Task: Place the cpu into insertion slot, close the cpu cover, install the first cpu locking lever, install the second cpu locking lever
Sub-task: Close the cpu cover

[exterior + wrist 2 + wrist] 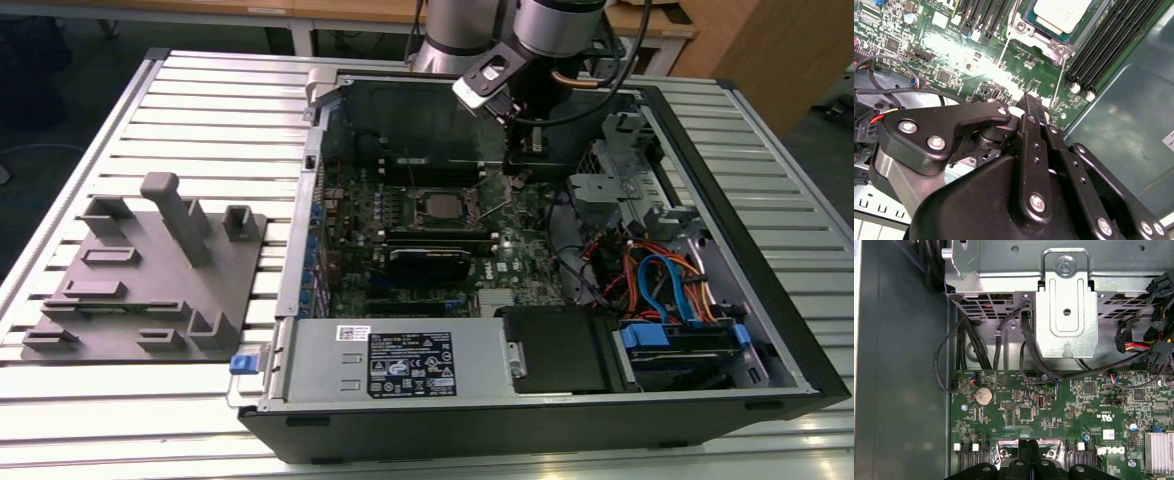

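Black metal fingers of the gripper are being held pressed together, nothing between them, just beside the small square silver-rimmed insertion slot. Inside that slot the flat square cpu with its dull silver-grey top is being shown seated, with the thin silver frame-shaped cpu cover seemingly lying down around it. Two thin silver wire levers are being shown running out from the slot toward the gripper. Pushed by closed tips, a springy wire could slip off and snap back, or the slot's rim could be scraped.
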`<state>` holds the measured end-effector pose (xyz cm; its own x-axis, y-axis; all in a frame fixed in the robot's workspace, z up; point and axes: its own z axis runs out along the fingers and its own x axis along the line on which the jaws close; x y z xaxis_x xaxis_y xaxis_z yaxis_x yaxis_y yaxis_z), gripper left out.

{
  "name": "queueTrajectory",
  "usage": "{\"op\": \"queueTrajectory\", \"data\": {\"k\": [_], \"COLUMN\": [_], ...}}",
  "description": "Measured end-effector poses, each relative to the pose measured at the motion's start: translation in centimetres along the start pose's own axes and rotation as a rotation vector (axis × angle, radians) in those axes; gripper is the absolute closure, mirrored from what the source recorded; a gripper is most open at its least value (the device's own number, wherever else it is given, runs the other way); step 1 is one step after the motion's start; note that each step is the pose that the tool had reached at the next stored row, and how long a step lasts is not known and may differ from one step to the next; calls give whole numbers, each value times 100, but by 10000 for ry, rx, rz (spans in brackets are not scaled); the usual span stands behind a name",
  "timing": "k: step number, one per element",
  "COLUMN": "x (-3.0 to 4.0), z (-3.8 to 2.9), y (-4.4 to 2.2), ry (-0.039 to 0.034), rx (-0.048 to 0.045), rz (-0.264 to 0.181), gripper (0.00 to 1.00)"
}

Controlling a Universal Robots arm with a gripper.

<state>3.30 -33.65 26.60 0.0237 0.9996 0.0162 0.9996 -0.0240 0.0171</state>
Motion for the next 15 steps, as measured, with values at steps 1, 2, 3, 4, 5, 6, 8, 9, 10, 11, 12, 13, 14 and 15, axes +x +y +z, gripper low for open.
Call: {"op": "queueTrajectory", "data": {"k": [1,2,3,4,5,6,8,9,10,11,12,13,14,15], "x": [0,0,0,0,0,0,0,0,0,1,1,1,2,2], "z": [0,0,0,0,0,0,0,1,1,1,1,1,2,3], "y": [0,0,0,1,1,1,8,15,23,33,44,56,70,83], "ry": [0,1,1,0,1,1,1,1,1,1,0,1,1,2], "rx": [0,0,0,0,0,0,0,0,0,0,0,0,0,0], "rz": [1,1,1,0,0,0,-2,-1,-1,0,0,0,0,-1], "gripper": [90,90,90,90,90,90,90,90,90,90,90,90,90,90]}}
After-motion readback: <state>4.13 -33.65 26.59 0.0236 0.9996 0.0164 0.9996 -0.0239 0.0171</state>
